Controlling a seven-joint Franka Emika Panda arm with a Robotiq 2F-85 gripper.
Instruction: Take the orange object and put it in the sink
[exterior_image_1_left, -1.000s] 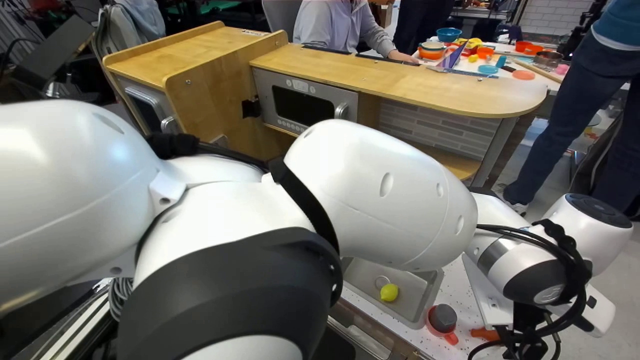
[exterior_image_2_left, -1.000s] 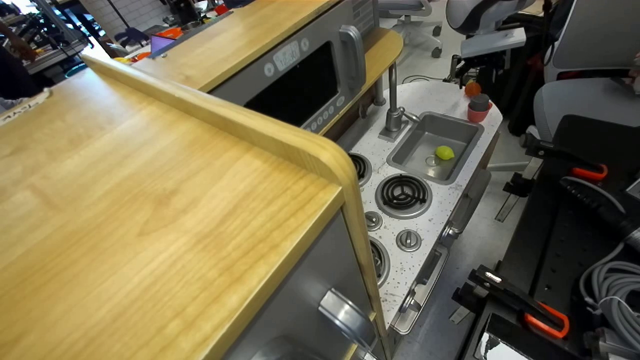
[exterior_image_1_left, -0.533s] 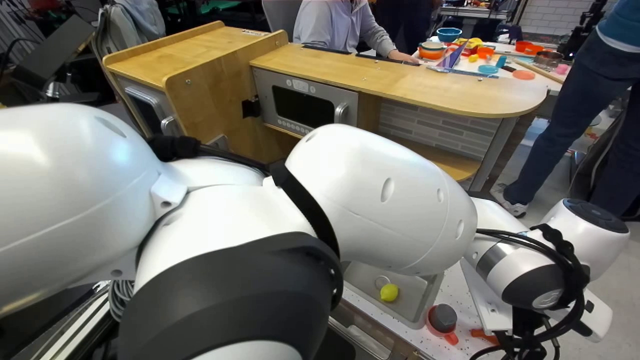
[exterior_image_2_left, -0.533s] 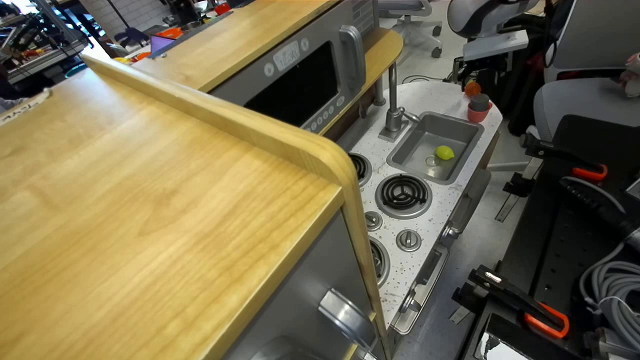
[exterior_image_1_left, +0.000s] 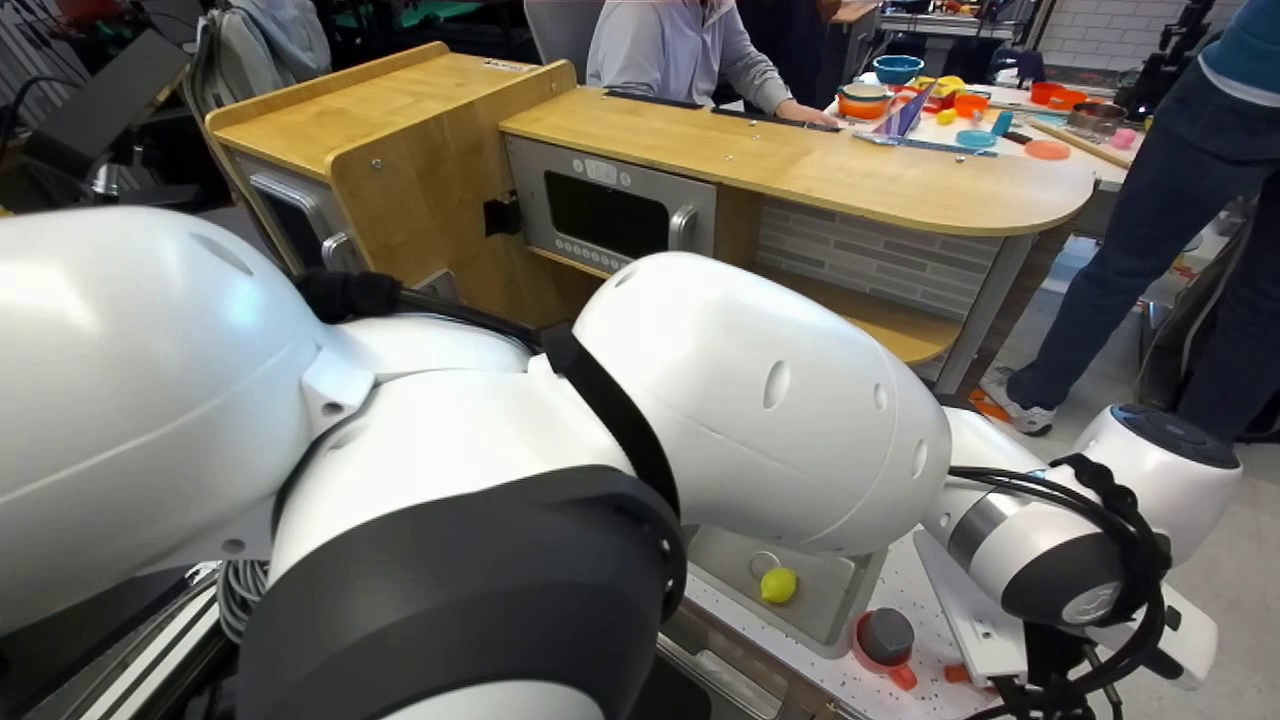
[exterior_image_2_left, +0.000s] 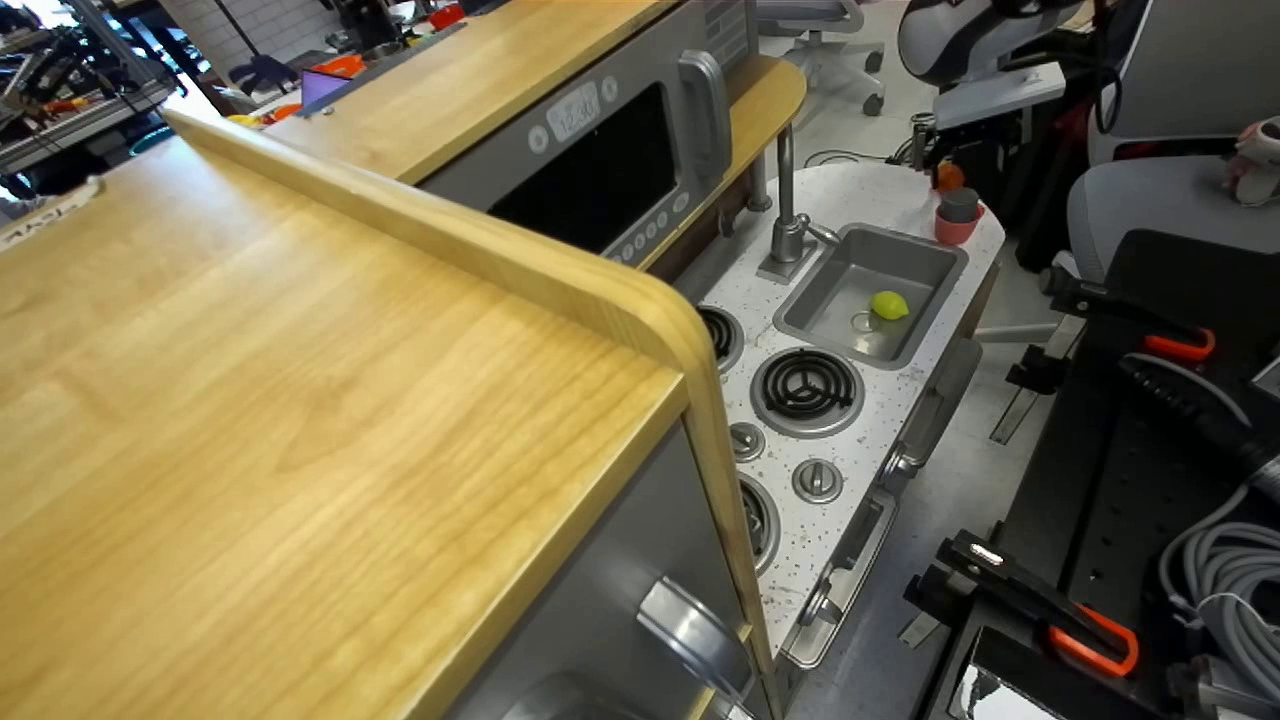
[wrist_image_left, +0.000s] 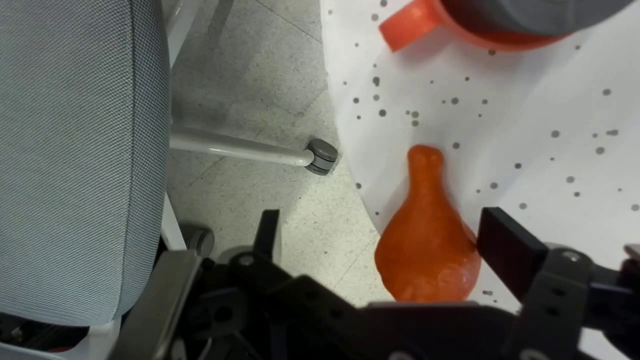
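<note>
Out on the left in both exterior views, apart from the hand, there's the grey rectangular sink, a yellow lemon-shaped piece lying on its floor. Coming right, closer to the hand, here's the round red cup with a stubby handle, a grey cylindrical piece sitting inside it. And on to the hand itself! The wrist view has its fingers spread wide, and look what lies between them: the smooth orange gourd-shaped object, out of the sink, resting on the white, grey-speckled surface right at the edge. Its round belly faces the hand, its thin neck points away. It's nearer the fingertip on the right of that view; whether the two touch, we can't tell from here.
</note>
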